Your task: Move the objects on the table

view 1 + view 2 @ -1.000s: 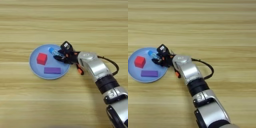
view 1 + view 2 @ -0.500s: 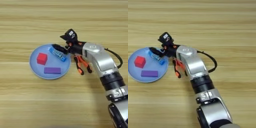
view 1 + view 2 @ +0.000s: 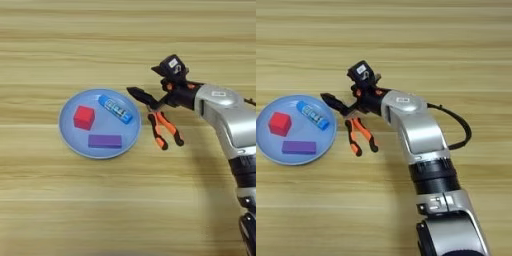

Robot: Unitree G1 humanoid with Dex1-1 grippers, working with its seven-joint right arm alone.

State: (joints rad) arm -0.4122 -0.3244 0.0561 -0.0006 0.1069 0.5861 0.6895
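Pliers [image 3: 162,127] just below the gripper [image 3: 150,98], off the plate's [image 3: 67,132] right rim on the table [image 3: 125,200]; black fingers parted, empty. Best lowered straight over both handles before closing.

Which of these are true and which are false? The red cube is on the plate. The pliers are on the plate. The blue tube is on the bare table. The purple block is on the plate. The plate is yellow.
1. The red cube is on the plate. True.
2. The pliers are on the plate. False: they lie on the table, just right of the plate, by the claw.
3. The blue tube is on the bare table. False: it lies on the plate.
4. The purple block is on the plate. True.
5. The plate is yellow. False: it is light blue.
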